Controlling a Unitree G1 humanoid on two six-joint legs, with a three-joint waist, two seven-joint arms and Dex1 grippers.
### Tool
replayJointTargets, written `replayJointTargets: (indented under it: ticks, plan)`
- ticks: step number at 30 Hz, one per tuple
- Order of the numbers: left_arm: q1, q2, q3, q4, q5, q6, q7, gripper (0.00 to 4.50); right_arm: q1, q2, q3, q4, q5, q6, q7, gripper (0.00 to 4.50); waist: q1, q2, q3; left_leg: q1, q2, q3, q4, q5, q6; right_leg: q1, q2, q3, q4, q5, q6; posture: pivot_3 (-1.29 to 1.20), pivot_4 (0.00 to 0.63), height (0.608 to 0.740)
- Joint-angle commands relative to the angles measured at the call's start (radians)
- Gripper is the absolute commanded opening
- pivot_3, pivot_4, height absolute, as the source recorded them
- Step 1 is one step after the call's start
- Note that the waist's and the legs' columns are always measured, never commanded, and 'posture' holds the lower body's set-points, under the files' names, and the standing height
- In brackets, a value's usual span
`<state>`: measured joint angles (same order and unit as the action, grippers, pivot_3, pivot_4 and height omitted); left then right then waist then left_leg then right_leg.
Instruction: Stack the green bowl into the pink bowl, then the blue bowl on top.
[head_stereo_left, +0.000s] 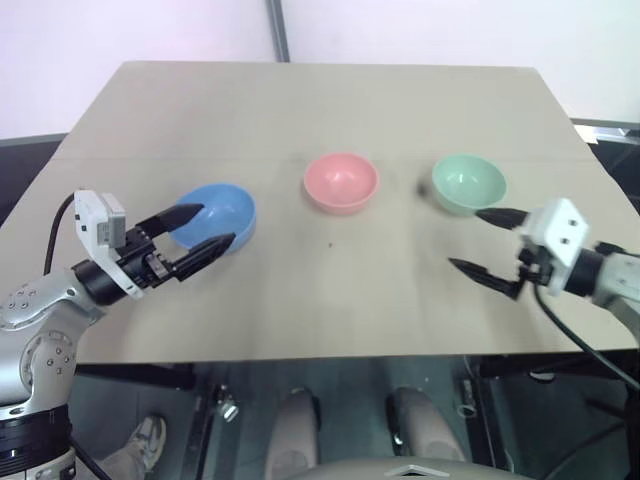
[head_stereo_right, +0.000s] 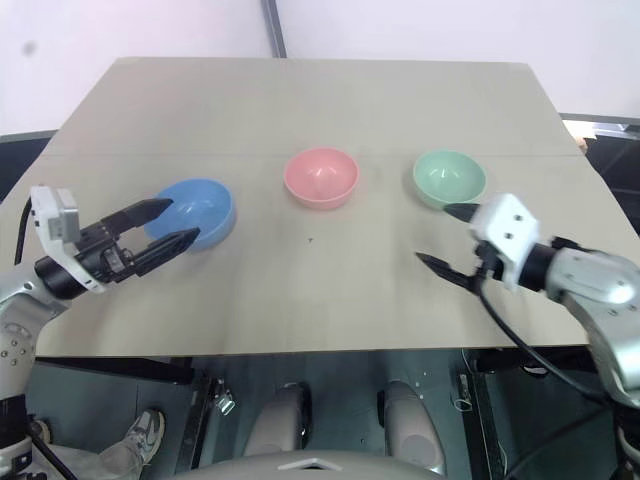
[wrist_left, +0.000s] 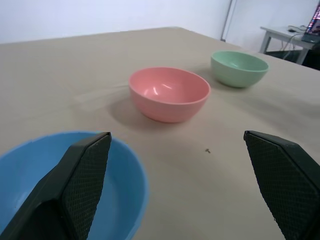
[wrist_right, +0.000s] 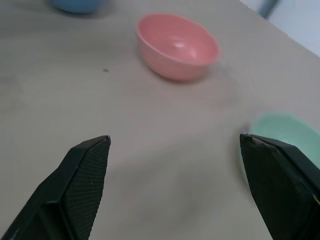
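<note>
**Three light bowls, both pincers open and empty**

Beige and bare, the desk (head_stereo_left: 330, 300) carries three matching small bowls in a row, well apart from each other and all upright: the blue bowl (head_stereo_left: 222, 213) on the robot's left, the pink bowl (head_stereo_left: 340, 182) in the middle, the green bowl (head_stereo_left: 468, 184) on the right. None is stacked yet.

Left pincer (head_stereo_left: 205, 229) hangs with its jaws spread wide, one finger over the blue bowl's near rim and the other just outside its wall, gripping nothing. Right pincer (head_stereo_left: 488, 243) is equally wide open and empty, just beside the green bowl on its near side.

These bowls look like thin, smooth plastic, so probably light, stiff and rather slippery; a nudge could slide one across the desk. The rim seems the sensible hold: one finger inside, one outside the wall. The green bowl goes first.
</note>
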<state>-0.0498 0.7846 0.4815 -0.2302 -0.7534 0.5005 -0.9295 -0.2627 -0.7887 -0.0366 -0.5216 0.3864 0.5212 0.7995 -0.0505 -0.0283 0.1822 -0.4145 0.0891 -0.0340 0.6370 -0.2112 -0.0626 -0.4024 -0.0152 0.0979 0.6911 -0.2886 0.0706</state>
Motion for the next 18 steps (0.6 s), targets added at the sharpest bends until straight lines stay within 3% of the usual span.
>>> replayJointTargets:
  ticks: [1,6,13,18]
  plan:
    - [-0.016,0.022,-0.008,-0.069,-0.042,0.052,0.012,4.50,-0.173,0.063,0.175,0.122,-0.110,-0.051,0.017,4.48,-0.001,0.000,0.000,-0.001,0.000,0.000,0.000,0.000,0.000,0.000,0.000,0.000,0.000,0.001,-0.002,0.00,0.150,0.740]
    - [-0.019,0.017,-0.010,-0.107,-0.097,0.111,0.015,4.50,-0.423,0.192,0.410,0.417,-0.299,-0.231,0.100,4.48,0.001,0.000,0.000,-0.002,0.000,0.000,-0.002,0.000,0.000,-0.002,0.000,0.000,-0.001,0.002,-0.003,0.00,0.150,0.740]
    - [0.006,-0.023,-0.026,-0.154,-0.077,0.086,0.044,4.50,-0.666,0.401,0.506,0.836,-0.434,-0.455,0.112,4.48,0.006,0.001,0.001,-0.002,0.000,0.000,-0.003,0.000,0.000,-0.002,0.000,-0.001,-0.001,0.002,-0.003,0.00,0.150,0.740]
    - [0.047,-0.038,-0.008,-0.191,-0.086,0.086,0.064,4.50,-0.739,0.473,0.499,1.024,-0.489,-0.551,0.106,4.48,0.011,0.001,0.001,-0.002,0.000,-0.001,-0.003,0.000,0.000,-0.002,0.000,-0.002,0.000,0.002,-0.004,0.00,0.150,0.740]
